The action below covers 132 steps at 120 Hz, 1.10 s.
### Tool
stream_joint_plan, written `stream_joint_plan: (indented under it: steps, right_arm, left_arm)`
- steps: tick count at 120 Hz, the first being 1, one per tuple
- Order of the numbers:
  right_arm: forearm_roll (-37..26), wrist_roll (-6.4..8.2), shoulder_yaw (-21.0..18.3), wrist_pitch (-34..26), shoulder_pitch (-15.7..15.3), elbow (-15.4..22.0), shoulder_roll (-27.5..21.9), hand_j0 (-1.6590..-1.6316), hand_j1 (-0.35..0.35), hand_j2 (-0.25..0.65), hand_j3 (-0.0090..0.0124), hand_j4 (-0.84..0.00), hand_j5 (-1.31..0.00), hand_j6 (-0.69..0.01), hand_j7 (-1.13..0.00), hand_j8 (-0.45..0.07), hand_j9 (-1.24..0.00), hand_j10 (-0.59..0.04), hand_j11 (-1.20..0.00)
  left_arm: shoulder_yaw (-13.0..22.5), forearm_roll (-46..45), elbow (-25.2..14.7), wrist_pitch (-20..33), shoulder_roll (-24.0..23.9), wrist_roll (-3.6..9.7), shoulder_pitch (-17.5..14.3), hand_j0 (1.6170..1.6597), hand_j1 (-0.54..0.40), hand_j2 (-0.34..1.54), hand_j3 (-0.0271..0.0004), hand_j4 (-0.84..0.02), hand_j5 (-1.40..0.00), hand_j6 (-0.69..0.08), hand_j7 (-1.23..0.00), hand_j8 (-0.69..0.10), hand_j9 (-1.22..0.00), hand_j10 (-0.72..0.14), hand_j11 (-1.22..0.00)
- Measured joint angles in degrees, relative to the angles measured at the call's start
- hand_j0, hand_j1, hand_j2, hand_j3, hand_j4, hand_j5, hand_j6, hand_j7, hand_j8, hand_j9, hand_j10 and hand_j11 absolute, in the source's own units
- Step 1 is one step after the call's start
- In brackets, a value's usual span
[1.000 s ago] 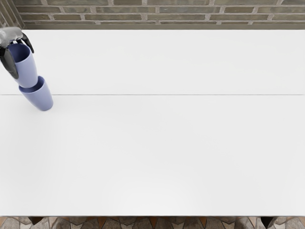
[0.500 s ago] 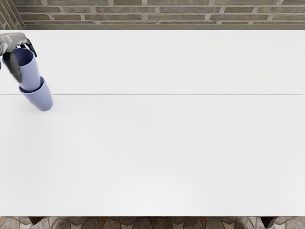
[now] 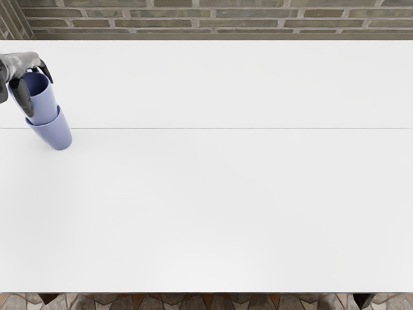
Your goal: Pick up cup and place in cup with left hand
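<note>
Head view: at the upper left of the frame, the left hand [image 3: 19,66] has its fingers clamped on the rim end of the upper cup [image 3: 43,108]. The lower cup [image 3: 53,134] lies beyond the fingers, down and slightly right, its mouth around the other's base. Their long axes nearly line up, so the coming move likely calls for lowering along that line, then release.

The cups [image 3: 44,108] look smooth and plastic, the brick wall [image 3: 242,23] rough.
</note>
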Motion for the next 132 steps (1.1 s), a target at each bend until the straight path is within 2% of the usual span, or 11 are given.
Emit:
stream_joint_plan:
  steps: [34, 60, 80, 106, 132]
  right_arm:
    - [0.0, 0.0, 0.0, -0.01, 0.0, 0.0, 0.0, -1.6581, -0.349, 0.0, 0.0, 0.0, 0.0, 0.0, 0.0, 0.0, 0.0, 0.0, 0.0]
    - [0.0, 0.0, 0.0, -0.01, 0.0, 0.0, 0.0, -1.6581, -0.349, 0.0, 0.0, 0.0, 0.0, 0.0, 0.0, 0.0, 0.0, 0.0, 0.0]
    - [0.0, 0.0, 0.0, -0.01, 0.0, 0.0, 0.0, -1.6581, -0.349, 0.0, 0.0, 0.0, 0.0, 0.0, 0.0, 0.0, 0.0, 0.0, 0.0]
    - [0.0, 0.0, 0.0, -0.01, 0.0, 0.0, 0.0, -1.6581, -0.349, 0.0, 0.0, 0.0, 0.0, 0.0, 0.0, 0.0, 0.0, 0.0, 0.0]
    - [0.0, 0.0, 0.01, -0.01, 0.0, 0.0, 0.0, -1.6581, -0.349, 0.0, 0.0, 0.0, 0.0, 0.0, 0.0, 0.0, 0.0, 0.0, 0.0]
  left_arm:
    - [-0.49, -0.12, 1.07, 0.06, -0.73, -0.03, 1.34, 1.6564, -0.077, 0.07, 0.0, -0.409, -0.54, -0.328, -0.54, -0.332, -0.55, -0.407, -0.55]
    - [-1.11, -2.76, 1.68, 0.22, -0.82, 0.01, 1.34, 1.6575, 0.145, 0.03, 0.0, -0.189, -0.25, -0.161, -0.25, -0.163, -0.25, -0.189, -0.25]
    - [-1.44, -3.49, 1.84, -0.07, -0.78, 0.01, 1.01, 1.6578, 0.244, 0.02, 0.0, -0.097, -0.13, -0.085, -0.13, -0.086, -0.13, -0.097, -0.13]
    - [-4.46, -4.77, 1.87, -0.46, -0.89, 0.02, 0.01, 1.658, 0.296, 0.01, 0.0, -0.049, -0.06, -0.045, -0.06, -0.045, -0.06, -0.048, -0.06]
    - [-7.6, -5.23, 1.67, -0.72, -2.98, 0.08, -0.77, 1.658, 0.314, 0.01, 0.0, -0.032, -0.04, -0.031, -0.04, -0.031, -0.04, -0.031, -0.04]
